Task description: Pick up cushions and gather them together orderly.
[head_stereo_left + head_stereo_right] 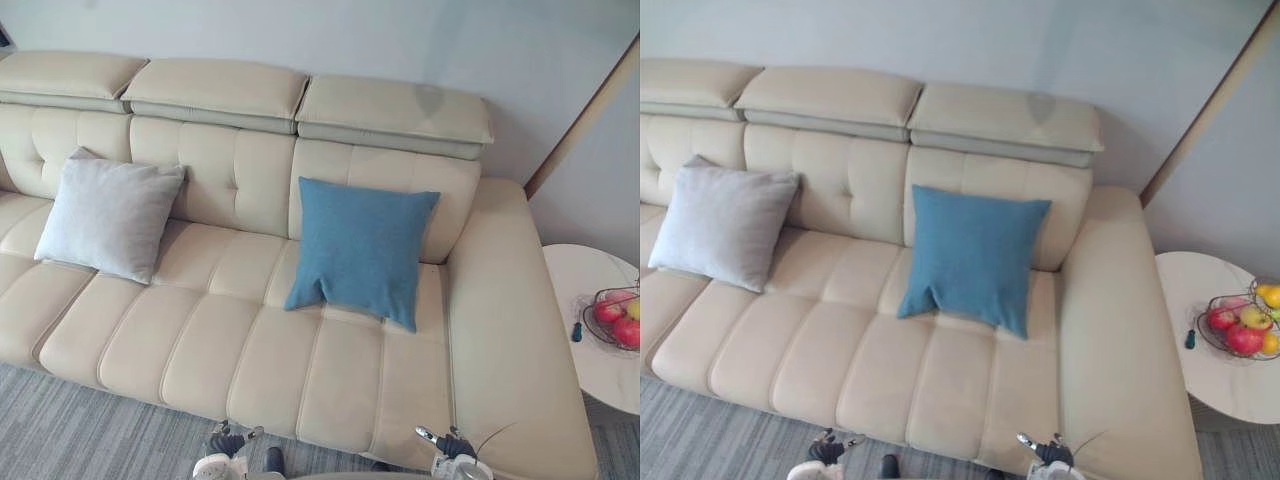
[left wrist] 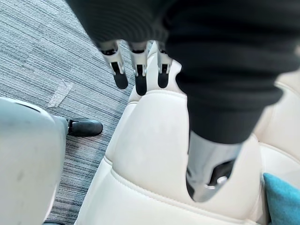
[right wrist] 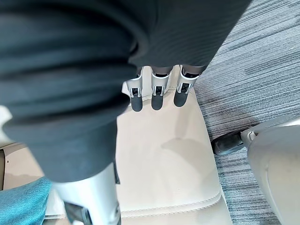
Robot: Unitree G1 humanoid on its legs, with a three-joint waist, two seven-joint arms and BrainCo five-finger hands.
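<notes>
A blue cushion (image 1: 362,248) leans upright against the backrest on the right part of the cream sofa (image 1: 200,330). A light grey cushion (image 1: 108,214) leans against the backrest further left. My left hand (image 1: 226,444) hangs low at the sofa's front edge, fingers (image 2: 137,75) relaxed and holding nothing. Near the front of the right seat my right hand (image 1: 450,446) is open too, its fingers (image 3: 157,93) straight above the seat. A corner of the blue cushion (image 3: 21,201) appears in the right wrist view and a blue cushion corner (image 2: 283,199) in the left wrist view.
A round white side table (image 1: 590,320) stands right of the sofa, carrying a wire basket of fruit (image 1: 615,318). The sofa's wide right armrest (image 1: 510,330) lies between the seat and that table. Grey carpet (image 1: 60,430) runs along the sofa's front.
</notes>
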